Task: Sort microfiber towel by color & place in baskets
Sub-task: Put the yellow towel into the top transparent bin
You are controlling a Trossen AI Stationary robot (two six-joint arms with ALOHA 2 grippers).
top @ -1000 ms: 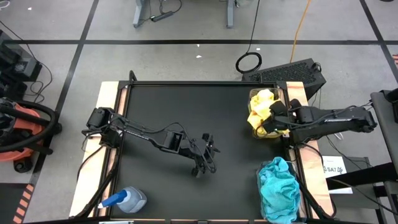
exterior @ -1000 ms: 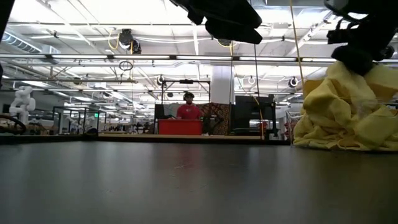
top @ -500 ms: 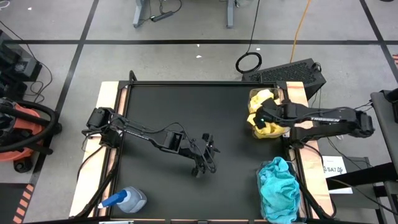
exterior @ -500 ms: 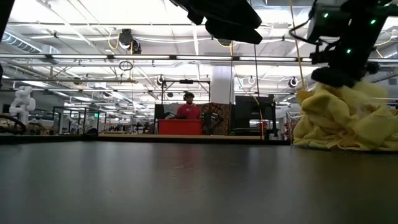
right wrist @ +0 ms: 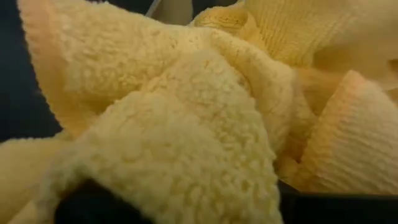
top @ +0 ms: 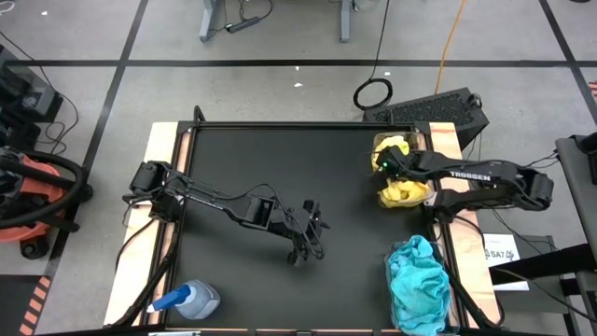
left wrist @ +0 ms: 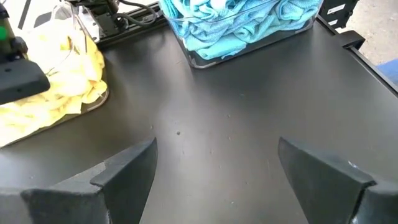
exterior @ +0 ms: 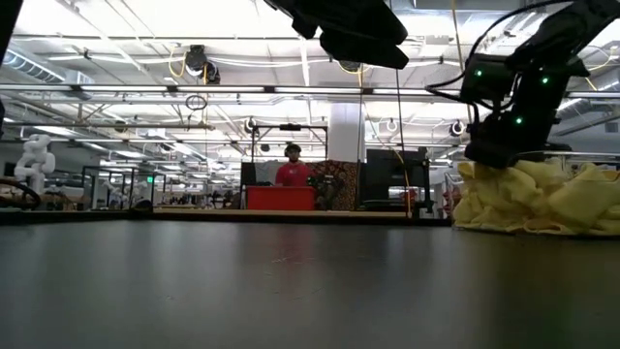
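Note:
The yellow towels (top: 403, 191) lie heaped in a clear basket (left wrist: 99, 99) at the table's right edge, also seen in the low view (exterior: 542, 199). The teal towels (top: 418, 280) fill the second clear basket (left wrist: 205, 59) at the near right corner. My right gripper (top: 382, 166) is down on the left end of the yellow heap, fingers open. My left gripper (top: 306, 241) hangs open over bare table near the middle, its fingers (left wrist: 130, 168) wide apart and holding nothing. My right gripper (right wrist: 199, 205) comes down onto the yellow heap from above, its arm reaching in from the table's right. Its open fingers (right wrist: 93, 202) are sunk in the towels, and a bulging fold (right wrist: 205, 143) lies between them. The towels rest in their basket and are not lifted.
A blue-capped spray bottle (top: 191, 301) lies at the near left corner. The dark tabletop (top: 261, 168) between the arms and left of the baskets is bare. A person in red (exterior: 294, 170) stands far off in the room.
My right gripper has moved toward the table's left and has come down. The yellow towel that rose high under it a second ago has sunk, so the heap is now low and flat.

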